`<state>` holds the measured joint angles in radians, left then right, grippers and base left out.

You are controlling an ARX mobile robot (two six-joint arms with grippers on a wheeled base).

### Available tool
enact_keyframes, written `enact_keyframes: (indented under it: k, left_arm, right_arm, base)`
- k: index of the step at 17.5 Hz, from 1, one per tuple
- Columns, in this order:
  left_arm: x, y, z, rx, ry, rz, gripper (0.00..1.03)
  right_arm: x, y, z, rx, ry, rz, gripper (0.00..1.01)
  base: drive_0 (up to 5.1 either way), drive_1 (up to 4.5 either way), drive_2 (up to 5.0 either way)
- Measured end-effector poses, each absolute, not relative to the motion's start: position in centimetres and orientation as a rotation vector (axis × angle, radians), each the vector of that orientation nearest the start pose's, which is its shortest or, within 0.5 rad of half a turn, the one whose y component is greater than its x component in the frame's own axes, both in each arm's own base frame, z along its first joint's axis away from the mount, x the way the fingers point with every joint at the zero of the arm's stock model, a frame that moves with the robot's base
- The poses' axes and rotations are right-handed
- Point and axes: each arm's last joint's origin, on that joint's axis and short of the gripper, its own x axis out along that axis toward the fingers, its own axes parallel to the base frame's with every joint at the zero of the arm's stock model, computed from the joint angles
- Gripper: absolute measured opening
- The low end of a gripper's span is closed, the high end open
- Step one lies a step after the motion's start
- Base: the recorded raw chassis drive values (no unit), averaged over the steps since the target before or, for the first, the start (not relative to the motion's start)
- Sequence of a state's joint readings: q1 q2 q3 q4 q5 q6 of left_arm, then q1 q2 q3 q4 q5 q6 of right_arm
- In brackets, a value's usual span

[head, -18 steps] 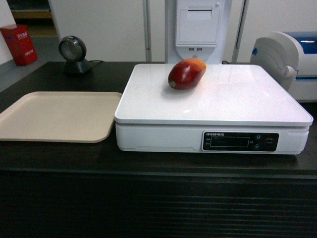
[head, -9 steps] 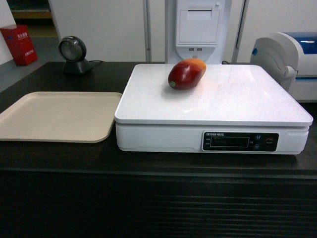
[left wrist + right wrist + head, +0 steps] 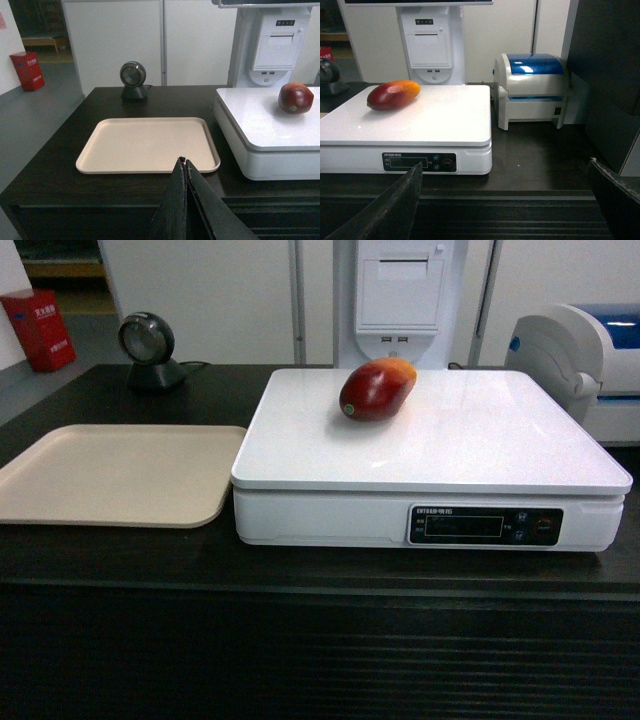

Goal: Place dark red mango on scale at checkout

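The dark red mango (image 3: 377, 388) is lying on its side on the white platform of the scale (image 3: 430, 455), near the back edge and a little to the left. It is sitting there alone, with nothing touching it, so the job is looking done.

The mango is looking firm and a bit heavy for its size, and its shiny skin is probably slippery. It is oval, so it could roll if bumped. If a gripper had to pick it up, the fat middle would be the best place to squeeze, gently (too hard a squeeze could bruise it).

The left gripper (image 3: 184, 162) is hanging back in front of the checkout (image 3: 300, 570), with its two fingers pressed together and nothing between them. The right gripper (image 3: 502, 200) is waiting low in front of the scale with its fingers spread wide apart and holding nothing.

The scale top is flat, smooth and hard. A beige tray (image 3: 115, 472) is lying just beside it on the dark counter. Behind are standing a round barcode scanner (image 3: 147, 348), a white receipt printer (image 3: 400, 295) and a blue-topped label printer (image 3: 532, 90). The room is having white walls and a red box (image 3: 38, 330) on the floor far back.
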<state>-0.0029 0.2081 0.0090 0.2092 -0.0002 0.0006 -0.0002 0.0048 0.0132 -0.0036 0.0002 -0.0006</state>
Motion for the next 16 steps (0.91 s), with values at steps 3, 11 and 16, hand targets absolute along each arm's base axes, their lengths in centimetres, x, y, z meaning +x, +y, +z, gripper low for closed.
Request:
enact_keyframes:
  k: [3, 11, 16]
  left_arm:
    - [10.7, 0.0, 16.9, 0.001, -0.009, -0.003, 0.02]
    - [9.8, 0.0, 16.5, 0.001, 0.009, 0.0, 0.02]
    - [9.8, 0.0, 16.6, 0.001, 0.004, -0.002, 0.02]
  right_arm:
    - [9.7, 0.0, 16.7, -0.001, -0.005, 0.0, 0.98]
    - [9.7, 0.0, 16.7, -0.001, -0.004, 0.0, 0.98]
    - [9.7, 0.0, 16.7, -0.001, -0.005, 0.0, 0.98]
  base:
    - [0.0, 0.0, 0.0]
    - [0.0, 0.0, 0.0]
    - [0.0, 0.0, 0.0]
